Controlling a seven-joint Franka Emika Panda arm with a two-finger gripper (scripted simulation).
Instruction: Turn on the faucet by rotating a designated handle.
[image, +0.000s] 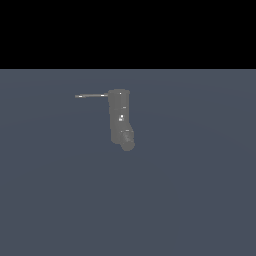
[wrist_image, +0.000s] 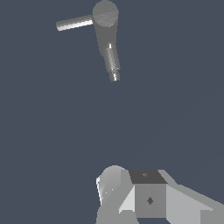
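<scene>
Approaching the handle (wrist_image: 74, 23) well means meeting its free end, away from the faucet (wrist_image: 106, 33), squarely; the gripper (wrist_image: 131, 197) grasps nothing, its opening indiscernible.

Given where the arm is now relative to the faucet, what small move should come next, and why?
Probably bring the gripper closer to the thin straight grey handle rod. The wrist view shows bare floor between them, and nothing touches the rod, which juts sideways from the top of the dull-grey upright faucet cylinder.
</scene>
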